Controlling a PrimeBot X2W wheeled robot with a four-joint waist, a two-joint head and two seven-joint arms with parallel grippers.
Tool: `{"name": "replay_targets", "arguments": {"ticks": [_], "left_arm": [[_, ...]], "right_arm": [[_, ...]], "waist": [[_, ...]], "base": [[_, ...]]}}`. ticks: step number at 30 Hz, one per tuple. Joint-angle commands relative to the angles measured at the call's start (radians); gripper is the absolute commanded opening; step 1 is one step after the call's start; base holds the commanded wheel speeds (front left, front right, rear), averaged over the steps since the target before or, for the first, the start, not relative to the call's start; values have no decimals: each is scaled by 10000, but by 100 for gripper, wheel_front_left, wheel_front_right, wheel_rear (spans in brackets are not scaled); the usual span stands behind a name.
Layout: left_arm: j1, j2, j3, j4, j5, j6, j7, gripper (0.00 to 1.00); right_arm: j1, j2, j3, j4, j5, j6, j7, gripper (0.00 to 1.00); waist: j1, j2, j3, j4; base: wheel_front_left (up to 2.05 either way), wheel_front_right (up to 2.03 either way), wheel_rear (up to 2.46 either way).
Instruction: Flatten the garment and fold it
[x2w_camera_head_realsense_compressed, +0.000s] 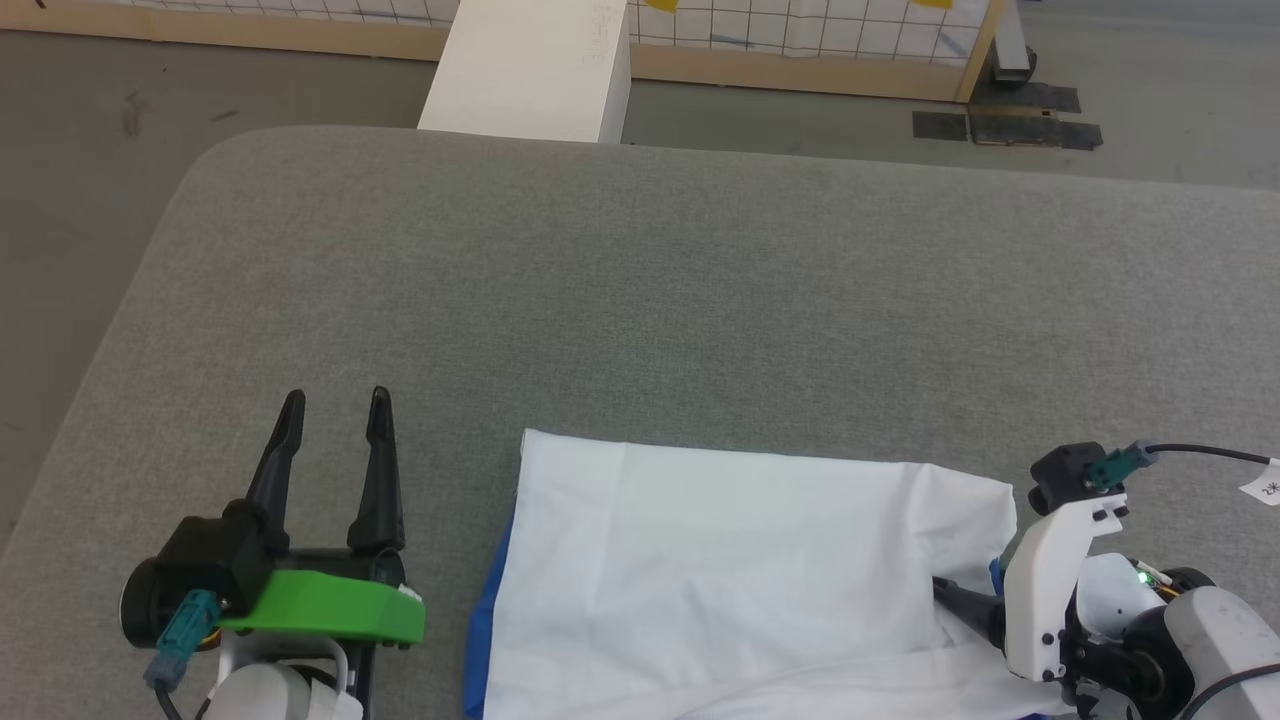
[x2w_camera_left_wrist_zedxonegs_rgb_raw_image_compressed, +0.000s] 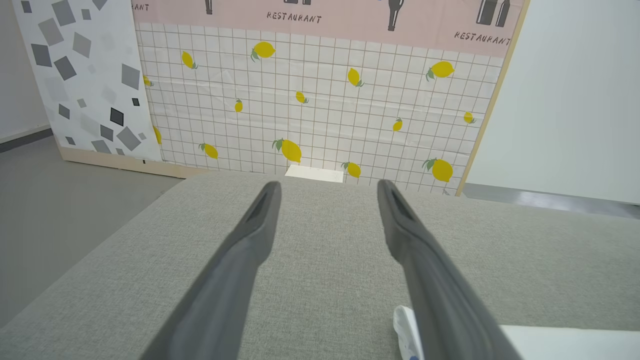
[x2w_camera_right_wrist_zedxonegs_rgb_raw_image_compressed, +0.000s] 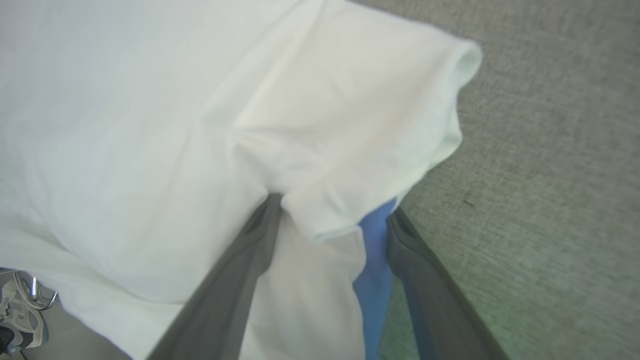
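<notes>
The garment (x2w_camera_head_realsense_compressed: 740, 560) lies folded on the grey table (x2w_camera_head_realsense_compressed: 640, 300), white side up, with a blue strip (x2w_camera_head_realsense_compressed: 490, 600) along its left edge. My left gripper (x2w_camera_head_realsense_compressed: 337, 395) hovers open and empty just left of it; in the left wrist view it (x2w_camera_left_wrist_zedxonegs_rgb_raw_image_compressed: 328, 184) points across bare table, a white corner of the garment (x2w_camera_left_wrist_zedxonegs_rgb_raw_image_compressed: 407, 325) beside its right finger. My right gripper (x2w_camera_head_realsense_compressed: 950, 590) is at the garment's right edge. In the right wrist view its fingers (x2w_camera_right_wrist_zedxonegs_rgb_raw_image_compressed: 333, 205) stand wide apart astride a white fold (x2w_camera_right_wrist_zedxonegs_rgb_raw_image_compressed: 320, 210) and blue cloth (x2w_camera_right_wrist_zedxonegs_rgb_raw_image_compressed: 372, 260), open.
Bare grey table stretches ahead of and left of the garment, with a rounded far-left corner (x2w_camera_head_realsense_compressed: 215, 160). A white block (x2w_camera_head_realsense_compressed: 530, 70) stands behind the far edge, before a lemon-patterned panel (x2w_camera_left_wrist_zedxonegs_rgb_raw_image_compressed: 320, 100). A shoe (x2w_camera_right_wrist_zedxonegs_rgb_raw_image_compressed: 17, 315) shows on the floor below the near edge.
</notes>
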Motion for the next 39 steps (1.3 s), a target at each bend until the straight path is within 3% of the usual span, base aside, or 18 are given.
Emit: {"name": "replay_targets", "arguments": {"ticks": [1, 2, 10, 16, 23, 27, 34, 39], "left_arm": [[-168, -77, 45, 37, 117, -63, -46, 100], [-149, -98, 69, 53, 131, -80, -46, 100], [-44, -214, 232, 27, 245, -174, -47, 100], [14, -299, 301, -26, 327, -232, -47, 100], [64, -355, 309, 34, 419, -288, -47, 100], [53, -398, 304, 119, 441, -310, -47, 100], [120, -462, 327, 254, 414, -352, -47, 100], [214, -491, 371, 302, 394, -374, -47, 100]], "right_arm": [[237, 338, 426, 438, 88, -7, 61, 12], [204, 318, 396, 537, 88, -7, -4, 0], [-124, -16, -186, 775, 112, -7, -490, 0], [-206, -774, -1262, 1001, -98, -7, -559, 0], [-309, -1454, -2963, 1606, -1167, -7, -401, 0], [-471, -1367, -3528, 1664, -1783, -7, -286, 0], [-511, -1337, -3097, 533, -2746, -7, 698, 0], [-269, -1215, -2330, -1423, -2503, -7, 2312, 0]], "waist": [[0, 0, -12, -12], [0, 0, -27, -30], [0, 0, -109, -193], [0, 0, -172, -276], [0, 0, -156, -367], [0, 0, -181, -402], [0, 0, -370, -439], [0, 0, -555, -473]], "base": [[0, 0, 0], [0, 0, 0], [0, 0, 0], [0, 0, 0], [0, 0, 0], [0, 0, 0], [0, 0, 0], [0, 0, 0]]}}
